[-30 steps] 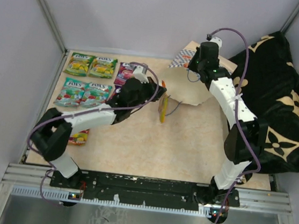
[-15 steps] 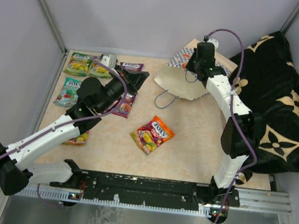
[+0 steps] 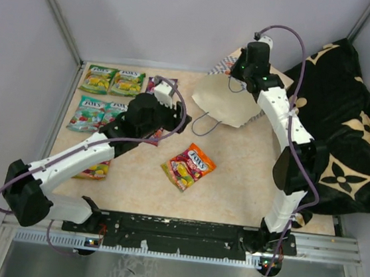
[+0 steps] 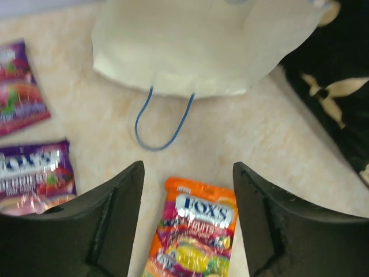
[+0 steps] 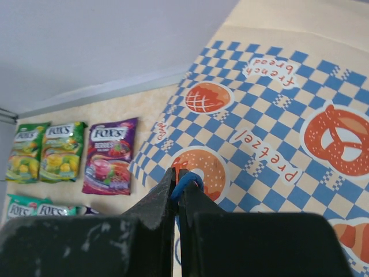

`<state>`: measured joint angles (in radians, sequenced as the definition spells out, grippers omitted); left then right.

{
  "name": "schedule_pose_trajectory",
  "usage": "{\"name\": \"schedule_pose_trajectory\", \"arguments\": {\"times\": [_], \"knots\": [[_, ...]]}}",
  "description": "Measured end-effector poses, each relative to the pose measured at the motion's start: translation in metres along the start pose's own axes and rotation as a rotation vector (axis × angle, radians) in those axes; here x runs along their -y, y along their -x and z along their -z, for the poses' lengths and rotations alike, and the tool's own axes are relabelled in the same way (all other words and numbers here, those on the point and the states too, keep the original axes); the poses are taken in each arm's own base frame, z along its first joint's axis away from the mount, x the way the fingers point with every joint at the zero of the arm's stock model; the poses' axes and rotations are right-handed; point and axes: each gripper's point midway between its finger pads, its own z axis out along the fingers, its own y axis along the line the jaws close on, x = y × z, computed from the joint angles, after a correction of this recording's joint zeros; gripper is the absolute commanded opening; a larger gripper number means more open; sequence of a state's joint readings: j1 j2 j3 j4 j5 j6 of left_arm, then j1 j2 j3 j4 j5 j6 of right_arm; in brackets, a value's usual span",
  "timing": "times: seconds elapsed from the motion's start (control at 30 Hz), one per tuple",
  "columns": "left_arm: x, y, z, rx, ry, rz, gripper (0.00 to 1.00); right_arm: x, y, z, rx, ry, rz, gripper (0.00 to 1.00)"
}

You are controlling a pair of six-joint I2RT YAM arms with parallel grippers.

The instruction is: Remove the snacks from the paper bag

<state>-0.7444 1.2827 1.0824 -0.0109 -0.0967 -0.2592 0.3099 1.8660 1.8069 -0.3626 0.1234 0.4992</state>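
Observation:
The paper bag [image 3: 223, 104] hangs tilted at the back of the table, its mouth facing the front. My right gripper [image 3: 243, 70] is shut on the bag's blue cord handle [image 5: 185, 183], just above the checkered side [image 5: 277, 133]. An orange-red snack pouch [image 3: 188, 166] lies flat on the table. My left gripper [image 3: 171, 118] hovers open over the table with nothing between its fingers, and the orange-red pouch [image 4: 193, 231] shows below them. Green [image 3: 98, 79], teal [image 3: 87, 113] and purple [image 3: 155, 85] snacks lie at the left.
A black cloth with tan flowers [image 3: 346, 130] fills the right side. The bag's second blue handle [image 4: 161, 124] trails loose on the table. Another pouch [image 3: 94, 168] lies partly under my left arm. Grey walls enclose the table on three sides.
The orange-red pouch dropped from my left gripper onto the table. The left arm swung left, then back toward the middle, and its jaws opened. The right gripper still holds the handle, slightly higher.

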Motion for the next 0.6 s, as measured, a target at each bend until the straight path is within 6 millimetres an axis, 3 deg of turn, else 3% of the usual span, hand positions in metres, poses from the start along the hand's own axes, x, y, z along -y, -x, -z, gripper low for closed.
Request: {"name": "schedule_pose_trajectory", "arguments": {"times": [0.03,0.13,0.37,0.5,0.6], "knots": [[-0.006,-0.015,-0.001,-0.039,0.018,-0.015,0.98,-0.005,0.004,0.002,0.002,0.019,-0.004,0.00],[-0.023,-0.049,0.001,-0.121,0.071,-0.059,1.00,-0.023,0.009,0.009,0.002,0.082,-0.008,0.00],[-0.051,-0.043,0.002,-0.103,0.178,-0.121,1.00,-0.046,0.016,0.034,0.016,0.123,0.033,0.00],[-0.068,-0.028,0.009,-0.069,0.219,-0.124,1.00,-0.057,0.058,0.054,0.092,0.138,0.044,0.00],[-0.083,-0.009,0.019,-0.023,0.244,-0.105,1.00,-0.059,0.114,0.070,0.205,0.137,0.042,0.00]]}}
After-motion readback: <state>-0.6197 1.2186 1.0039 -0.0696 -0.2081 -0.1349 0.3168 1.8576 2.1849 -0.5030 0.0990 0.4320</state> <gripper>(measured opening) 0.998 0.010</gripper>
